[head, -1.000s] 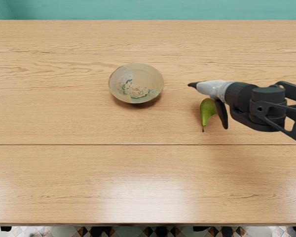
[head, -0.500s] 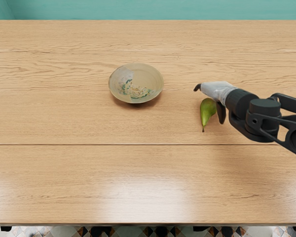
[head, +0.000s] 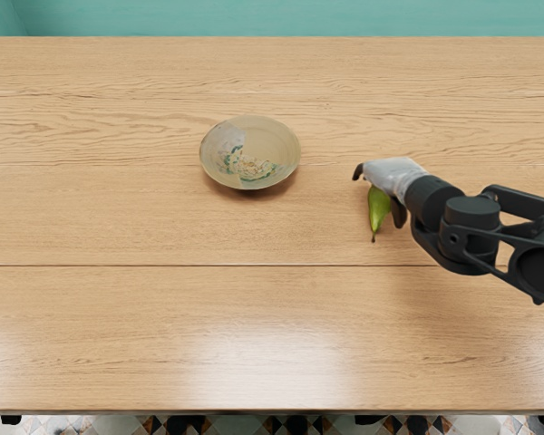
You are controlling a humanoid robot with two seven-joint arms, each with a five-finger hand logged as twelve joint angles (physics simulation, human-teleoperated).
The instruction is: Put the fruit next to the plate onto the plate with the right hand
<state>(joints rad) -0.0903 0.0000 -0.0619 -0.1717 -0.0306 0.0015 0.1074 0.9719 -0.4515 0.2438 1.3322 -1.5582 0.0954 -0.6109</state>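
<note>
Pear (head: 377, 216) lies on the wooden surface (head: 254, 317), its broad end under the open right hand (head: 390, 174); patterned plate (head: 274, 136) sits well apart leftward; teal wall (head: 272, 16) stands behind.

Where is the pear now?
In the head view, the pear lies on the table, right of the plate and apart from it, partly under the right hand.

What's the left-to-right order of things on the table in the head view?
Pale round ceramic plate → green pear → dark robot forearm. The right robot hand overlaps the pear, so it is left out of the order.
</note>
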